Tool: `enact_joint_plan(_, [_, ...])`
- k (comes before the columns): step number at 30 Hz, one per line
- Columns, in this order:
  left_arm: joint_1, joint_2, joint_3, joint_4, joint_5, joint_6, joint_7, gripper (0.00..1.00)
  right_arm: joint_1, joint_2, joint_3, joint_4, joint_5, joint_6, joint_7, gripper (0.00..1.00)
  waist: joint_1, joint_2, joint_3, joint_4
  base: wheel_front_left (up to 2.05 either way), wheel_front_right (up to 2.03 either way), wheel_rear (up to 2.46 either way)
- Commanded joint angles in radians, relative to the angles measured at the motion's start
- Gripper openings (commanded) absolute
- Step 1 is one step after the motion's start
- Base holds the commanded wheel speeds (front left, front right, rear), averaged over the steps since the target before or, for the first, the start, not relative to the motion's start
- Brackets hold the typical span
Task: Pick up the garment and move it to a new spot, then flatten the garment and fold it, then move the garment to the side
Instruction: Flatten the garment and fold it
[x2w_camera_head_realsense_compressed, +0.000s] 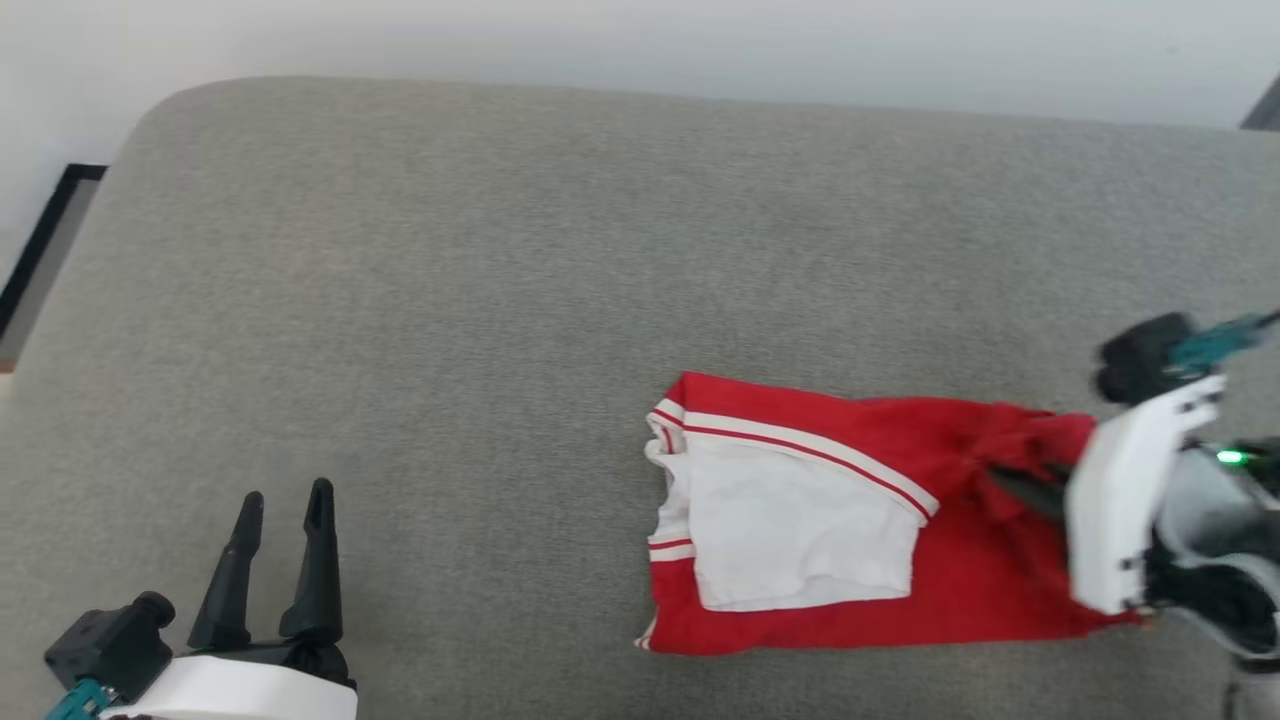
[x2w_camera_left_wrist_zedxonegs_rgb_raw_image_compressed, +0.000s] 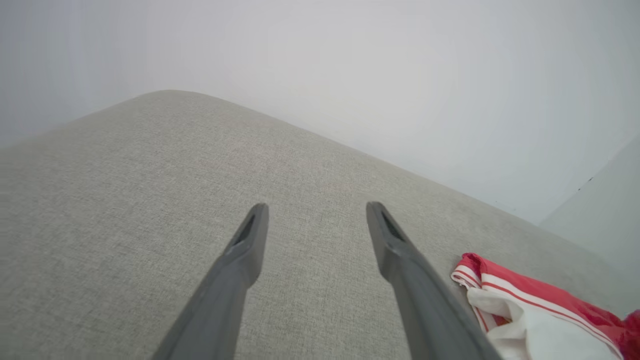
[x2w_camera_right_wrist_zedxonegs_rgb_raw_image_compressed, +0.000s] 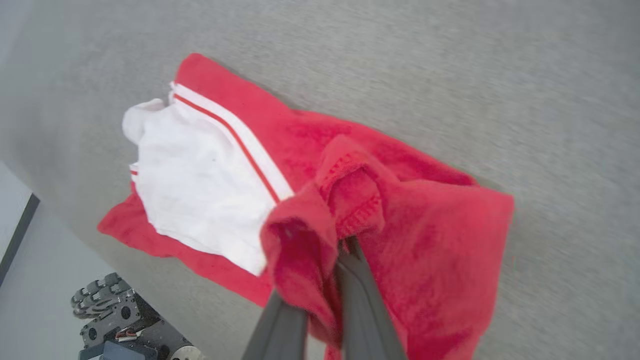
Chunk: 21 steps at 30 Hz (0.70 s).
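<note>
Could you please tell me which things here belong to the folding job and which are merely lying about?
Job: garment; right gripper, shut on its red edge; grey cushion beneath it.
Lying about: left gripper, open and holding nothing; black frame beside the cushion; grey mechanical part.

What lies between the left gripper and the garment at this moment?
Only bare grey cushion. In the head view the open left gripper sits apart from the garment, with nothing on the stretch between them.

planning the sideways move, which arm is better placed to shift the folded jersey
Right: the right end effector is shut on the garment at its red edge; the left end effector hangs open over bare cushion.
</note>
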<state>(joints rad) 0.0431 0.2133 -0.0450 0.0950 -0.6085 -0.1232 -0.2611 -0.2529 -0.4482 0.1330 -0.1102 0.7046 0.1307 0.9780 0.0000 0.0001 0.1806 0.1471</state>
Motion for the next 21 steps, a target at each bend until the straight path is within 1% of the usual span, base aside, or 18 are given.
enact_joint_plan(1, [-0.013, 0.0, -0.002, 0.004, 0.003, -0.003, -0.005, 1.0, -0.016, 0.011, 0.02, -0.004, -0.002, 0.0, -0.005, 0.0, 0.0, -0.0001, -0.005, 0.019, 0.0, 0.0, 0.0])
enact_joint_plan(6, [-0.027, -0.005, -0.022, 0.019, -0.002, -0.006, -0.005, 1.0, -0.062, 0.067, 0.137, 0.049, -0.015, 0.0, -0.042, 0.0, 0.0, -0.0001, -0.008, 0.07, 0.0, 0.0, 0.0])
enact_joint_plan(10, [-0.04, -0.01, -0.035, 0.026, -0.006, -0.007, -0.005, 1.0, -0.108, 0.106, 0.207, 0.121, -0.014, 0.0, -0.082, 0.0, 0.0, -0.0001, -0.005, 0.101, 0.0, 0.0, 0.0])
enact_joint_plan(14, [-0.048, -0.01, -0.052, 0.036, -0.011, -0.007, -0.005, 1.0, -0.152, 0.13, 0.269, 0.207, -0.014, 0.0, -0.124, 0.0, 0.0, -0.0001, 0.0, 0.124, 0.0, 0.0, 0.0])
enact_joint_plan(15, [-0.051, -0.009, -0.055, 0.037, -0.014, -0.007, -0.005, 1.0, -0.163, 0.13, 0.279, 0.222, -0.015, 0.0, -0.134, 0.3, 0.0, -0.0001, 0.001, 0.127, 0.0, 0.0, 0.0])
enact_joint_plan(16, [-0.054, -0.01, -0.057, 0.035, -0.018, -0.006, -0.005, 1.0, -0.173, 0.133, 0.288, 0.233, -0.008, 0.0, -0.146, 0.73, 0.0, -0.0001, 0.001, 0.129, 0.0, 0.0, 0.0])
enact_joint_plan(17, [-0.055, -0.01, -0.055, 0.034, -0.022, -0.006, -0.005, 1.0, -0.18, 0.134, 0.296, 0.243, -0.001, 0.0, -0.155, 1.0, 0.0, -0.0001, 0.002, 0.13, 0.0, 0.0, 0.0])
enact_joint_plan(21, [-0.048, -0.006, -0.041, 0.033, -0.034, -0.006, -0.005, 1.0, -0.202, 0.122, 0.306, 0.245, 0.027, 0.0, -0.173, 1.0, 0.0, -0.0001, 0.0, 0.115, 0.0, 0.0, 0.0])
